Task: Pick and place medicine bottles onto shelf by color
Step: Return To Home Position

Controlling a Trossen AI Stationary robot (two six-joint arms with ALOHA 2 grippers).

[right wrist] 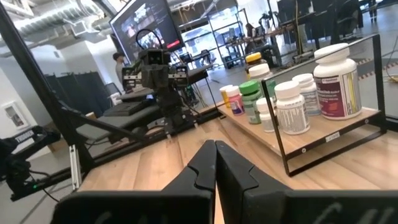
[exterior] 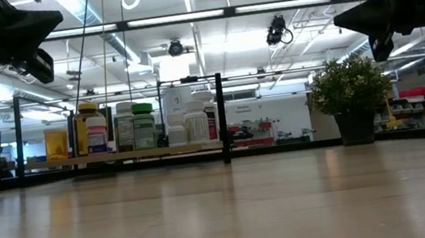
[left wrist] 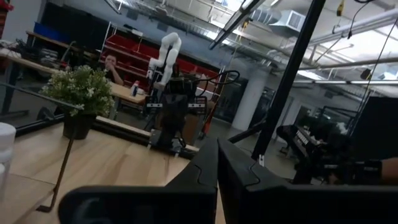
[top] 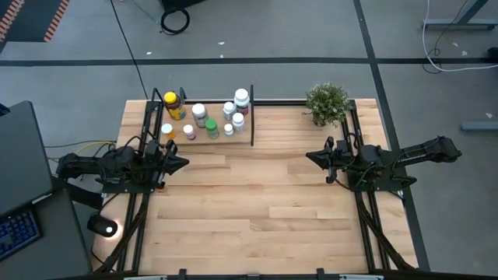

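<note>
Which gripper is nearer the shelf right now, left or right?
Left. The left gripper sits just in front of the shelf. The right gripper is off past the shelf's right end, in front of the plant.

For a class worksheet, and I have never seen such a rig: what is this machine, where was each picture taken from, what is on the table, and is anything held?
It is a robot with two dark arms at a wooden table. One picture looks straight down from above, one looks level across the tabletop, and two come from cameras on the arms' wrists. The left gripper and the right gripper hover at opposite sides, both shut, holding nothing. At the far edge stands a low shelf carrying the medicine bottles, including an amber bottle with a yellow cap. A small potted plant stands beside it, on the right arm's side.
</note>
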